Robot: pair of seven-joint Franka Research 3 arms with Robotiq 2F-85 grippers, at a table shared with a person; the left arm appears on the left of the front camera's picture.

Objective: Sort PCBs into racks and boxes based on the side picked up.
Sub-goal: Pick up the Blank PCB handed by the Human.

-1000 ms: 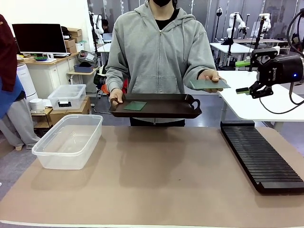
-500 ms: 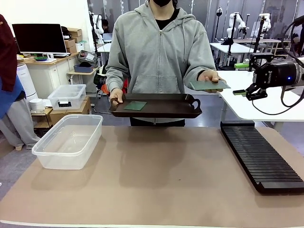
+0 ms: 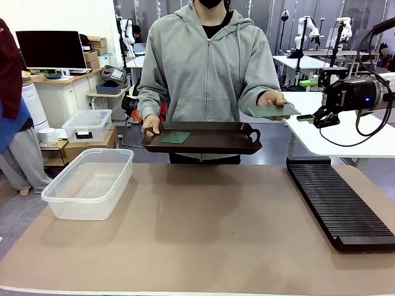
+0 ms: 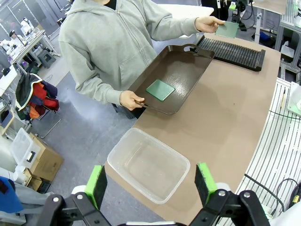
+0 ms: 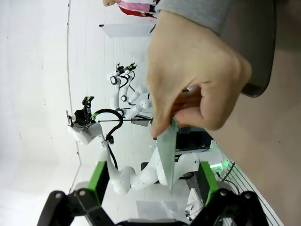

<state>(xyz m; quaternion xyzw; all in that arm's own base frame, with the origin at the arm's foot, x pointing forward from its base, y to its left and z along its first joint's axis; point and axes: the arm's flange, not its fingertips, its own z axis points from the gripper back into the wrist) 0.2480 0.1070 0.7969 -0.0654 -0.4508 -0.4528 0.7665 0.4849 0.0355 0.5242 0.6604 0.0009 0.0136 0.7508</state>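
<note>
At the far side of the surface (image 3: pixel 203 240): a person in a grey hoodie stands facing the robot and holds a dark brown handled tray (image 3: pixel 247 145) level above the far edge.
Tray hand (image 3: pixel 151 125): grips the tray's end on the robot's left.
Raised hand (image 3: pixel 272 98): on the robot's right, it holds out one PCB (image 3: pixel 273 111) lying flat, paler grey-green face up, just past the tray's right handle.
Second PCB (image 3: pixel 176 137): lies flat on the tray, darker green face up, near the tray hand.
Right pincer (image 3: pixel 308 100): hangs in the air just beside the held-out PCB and level with it. Its jaws are spread wide and grip nothing. From its wrist camera the board appears edge-on, in line with the gap between the green pads (image 5: pixel 99 181).
Left pincer (image 4: pixel 150 184): sits high over the robot's left end of the surface, with jaws spread wide and empty.
Clear tub (image 3: pixel 80 206): stands open-topped on the surface at the robot's left, below the left pincer.
Black rack (image 3: pixel 339 206): lies on the surface at the robot's right. Its long side runs toward the person, well apart from the tub.
</note>
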